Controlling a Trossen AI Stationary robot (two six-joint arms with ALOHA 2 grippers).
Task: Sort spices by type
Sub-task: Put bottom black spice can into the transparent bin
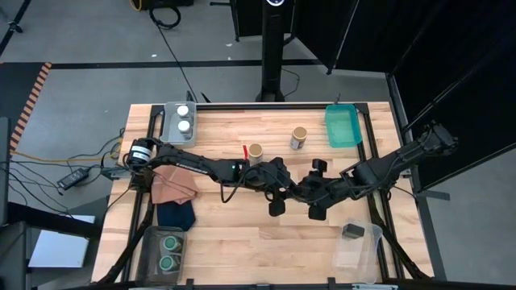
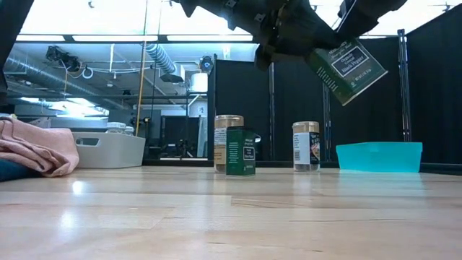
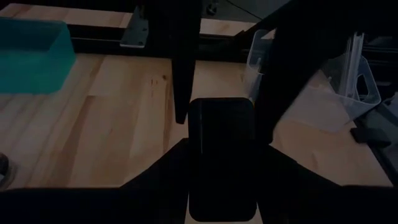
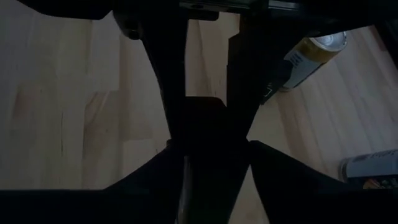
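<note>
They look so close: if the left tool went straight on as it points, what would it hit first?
Probably the right tool, facing it just ahead; the green tin that the left tool holds would touch first.

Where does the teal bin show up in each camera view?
High view: teal bin, upper right of the table, right of the tan-lidded jar.
Low view: bin at right, jar just left of it.
Left wrist view: bin at the upper left corner.
Right wrist view: not in it.
</note>
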